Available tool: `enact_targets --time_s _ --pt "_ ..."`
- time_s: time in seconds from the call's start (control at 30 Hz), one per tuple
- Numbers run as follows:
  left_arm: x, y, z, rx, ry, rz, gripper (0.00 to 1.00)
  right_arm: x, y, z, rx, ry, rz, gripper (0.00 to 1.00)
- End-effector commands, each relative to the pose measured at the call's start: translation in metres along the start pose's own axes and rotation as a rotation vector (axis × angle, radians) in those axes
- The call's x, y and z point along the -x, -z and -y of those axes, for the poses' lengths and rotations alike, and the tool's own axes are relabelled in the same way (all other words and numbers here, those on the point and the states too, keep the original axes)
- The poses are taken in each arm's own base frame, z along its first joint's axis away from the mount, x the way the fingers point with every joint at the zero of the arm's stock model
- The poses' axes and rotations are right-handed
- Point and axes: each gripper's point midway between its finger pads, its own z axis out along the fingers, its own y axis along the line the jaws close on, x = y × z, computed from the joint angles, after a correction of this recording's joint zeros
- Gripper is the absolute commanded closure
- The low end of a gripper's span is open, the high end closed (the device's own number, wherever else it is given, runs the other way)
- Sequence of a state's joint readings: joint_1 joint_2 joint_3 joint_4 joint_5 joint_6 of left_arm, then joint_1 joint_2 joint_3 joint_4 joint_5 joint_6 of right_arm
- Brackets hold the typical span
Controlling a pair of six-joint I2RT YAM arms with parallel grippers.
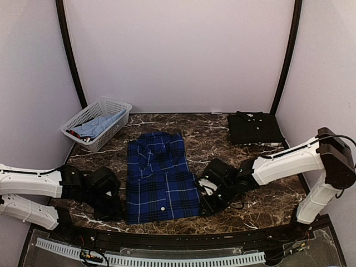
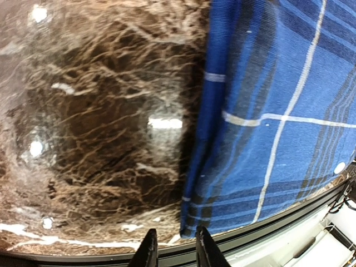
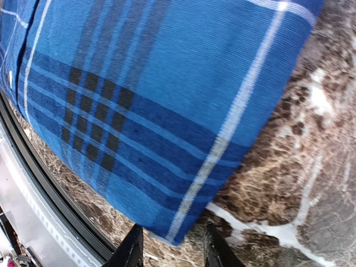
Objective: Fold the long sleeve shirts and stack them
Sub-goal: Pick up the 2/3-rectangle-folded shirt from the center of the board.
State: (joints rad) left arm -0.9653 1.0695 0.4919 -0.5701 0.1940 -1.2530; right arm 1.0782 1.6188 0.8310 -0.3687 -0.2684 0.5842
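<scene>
The royal-blue plaid shirt (image 1: 161,178) lies folded into a long rectangle on the marble table (image 1: 222,142), collar at the far end. Folded at the back right is the black shirt (image 1: 256,128). My left gripper (image 1: 113,207) sits low at the plaid shirt's near left corner. In the left wrist view the left gripper (image 2: 177,253) is open, and the plaid corner (image 2: 192,219) lies just ahead of its tips, untouched. My right gripper (image 1: 207,199) is at the near right corner. The right gripper (image 3: 173,250) is open, with the plaid corner (image 3: 172,233) reaching the gap between its tips.
A white lattice basket (image 1: 114,105) holding light blue cloth stands at the back left. A black rail (image 1: 167,239) runs along the table's near edge, close behind both grippers. Walls close in on the left, right and back.
</scene>
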Motion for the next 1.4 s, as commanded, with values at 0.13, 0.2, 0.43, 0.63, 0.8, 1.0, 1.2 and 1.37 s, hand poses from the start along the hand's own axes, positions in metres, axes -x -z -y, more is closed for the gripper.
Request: enact_targets --time_s 0.13,0.2,0.43,0.63,0.8,1.0,1.2,1.37 --pt "-0.006 -0.008 0.002 -0.021 -0.042 -0.036 0.76 -0.009 -0.012 0.003 -0.041 -0.028 -0.065 0.69" --pt "-0.007 -0.008 0.0 -0.016 -0.047 -0.041 0.76 -0.011 -0.012 0.005 -0.046 -0.038 -0.076 0.7" --pt "-0.011 -0.01 -0.005 -0.001 -0.039 -0.06 0.76 -0.018 -0.009 0.007 -0.059 -0.064 -0.106 0.71" --pt "-0.012 -0.008 -0.004 -0.022 -0.021 -0.063 0.76 -0.018 -0.004 -0.002 -0.03 -0.054 -0.129 0.72" --pt "-0.013 -0.011 -0.005 -0.012 -0.016 -0.074 0.76 -0.013 -0.007 -0.012 0.014 -0.045 -0.131 0.73" --pt "-0.011 -0.01 0.0 -0.022 -0.019 -0.068 0.75 -0.014 -0.01 -0.016 0.041 -0.044 -0.14 0.75" --pt "-0.012 -0.013 0.002 -0.038 -0.019 -0.074 0.75 -0.022 -0.013 -0.015 0.06 -0.066 -0.147 0.79" --pt "-0.012 -0.013 0.001 -0.031 -0.024 -0.076 0.75 -0.018 -0.01 -0.015 0.043 -0.043 -0.137 0.81"
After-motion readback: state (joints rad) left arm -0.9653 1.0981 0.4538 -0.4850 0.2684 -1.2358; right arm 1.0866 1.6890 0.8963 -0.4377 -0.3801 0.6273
